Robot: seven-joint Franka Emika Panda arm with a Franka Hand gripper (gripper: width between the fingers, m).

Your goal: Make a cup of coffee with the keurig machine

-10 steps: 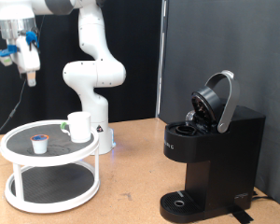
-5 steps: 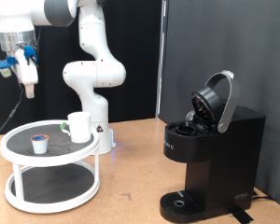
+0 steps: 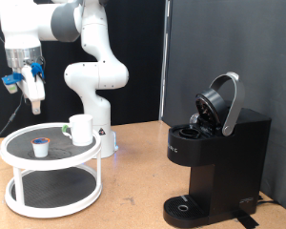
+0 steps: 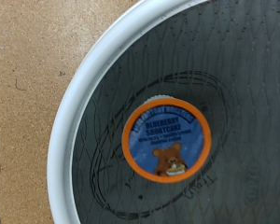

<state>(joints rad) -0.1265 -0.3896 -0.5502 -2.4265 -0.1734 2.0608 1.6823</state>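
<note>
Our gripper [image 3: 34, 98] has dropped lower over the tray [image 3: 19, 143], grip state can't be told, hanging above the pod [image 4: 166, 140] w/ cup [image 3: 82, 129] beside it, coffee machine [image 3: 215, 157] lid up; off-centre descent could knock the pod.

The white arm rises from its base at about nine o'clock of the exterior view, bends over at the top, and its gripper [image 3: 35, 100] hangs pointing straight down.
</note>
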